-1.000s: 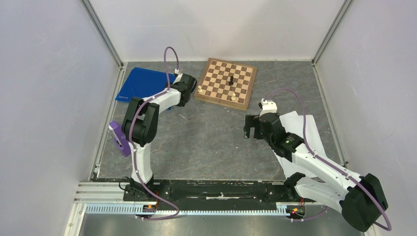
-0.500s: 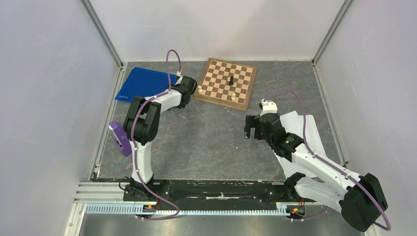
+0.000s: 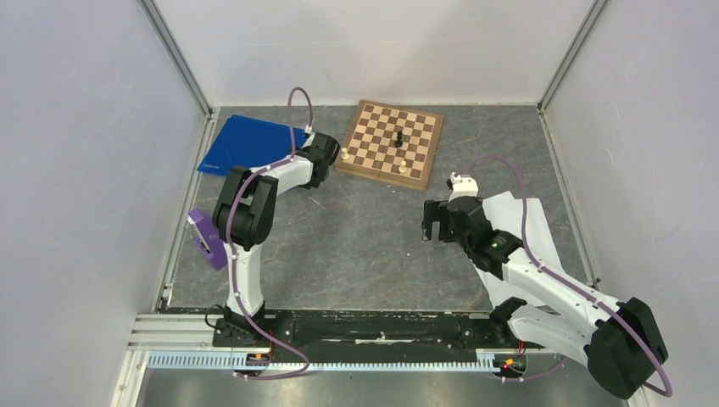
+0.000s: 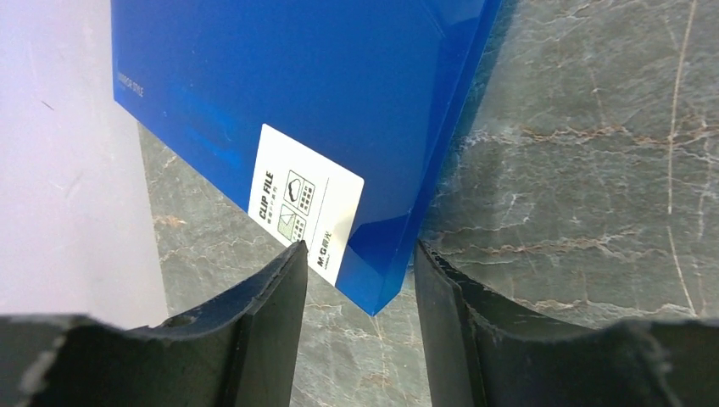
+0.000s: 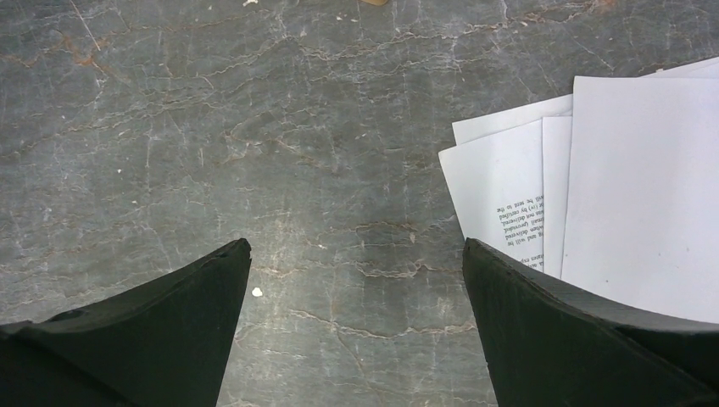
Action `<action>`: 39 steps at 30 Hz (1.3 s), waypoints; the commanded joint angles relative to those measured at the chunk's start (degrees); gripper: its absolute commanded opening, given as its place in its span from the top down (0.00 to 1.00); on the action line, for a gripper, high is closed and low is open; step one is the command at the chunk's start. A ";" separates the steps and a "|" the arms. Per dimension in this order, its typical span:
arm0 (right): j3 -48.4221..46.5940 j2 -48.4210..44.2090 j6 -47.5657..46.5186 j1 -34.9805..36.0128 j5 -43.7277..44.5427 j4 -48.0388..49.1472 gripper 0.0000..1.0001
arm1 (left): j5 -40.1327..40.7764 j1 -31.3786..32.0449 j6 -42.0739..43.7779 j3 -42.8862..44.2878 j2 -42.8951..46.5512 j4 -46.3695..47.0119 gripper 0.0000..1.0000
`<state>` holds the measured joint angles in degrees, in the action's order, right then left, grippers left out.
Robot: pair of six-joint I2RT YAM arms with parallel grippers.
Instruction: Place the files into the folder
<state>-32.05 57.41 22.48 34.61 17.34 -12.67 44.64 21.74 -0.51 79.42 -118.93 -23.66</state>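
The blue folder (image 3: 246,144) lies closed at the back left of the table. In the left wrist view its near corner (image 4: 390,254), beside the white label (image 4: 305,203), sits between my left gripper's (image 4: 360,254) fingertips without touching them. The jaws stand a little apart. In the top view the left gripper (image 3: 312,170) is at the folder's right corner. The files (image 3: 521,222), loose white sheets, lie fanned on the right; one (image 5: 500,195) shows some print. My right gripper (image 5: 356,246) is wide open and empty over bare table just left of them (image 3: 432,222).
A wooden chessboard (image 3: 390,142) with a few pieces stands at the back centre, close to the left wrist. A purple object (image 3: 206,239) lies by the left wall. Enclosure walls bound the table on three sides.
The left gripper has shifted slightly at the folder's corner, and the folder has slid a little toward the back left. The right arm has not moved.
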 commanded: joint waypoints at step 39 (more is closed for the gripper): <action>3.56 -1.21 -0.95 -2.79 -0.50 2.13 0.01 | 13.84 -1.02 4.75 5.00 -5.57 2.50 0.97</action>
<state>-28.62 57.10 22.33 32.21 16.67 -12.51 55.86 21.23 4.29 80.97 -125.29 -22.37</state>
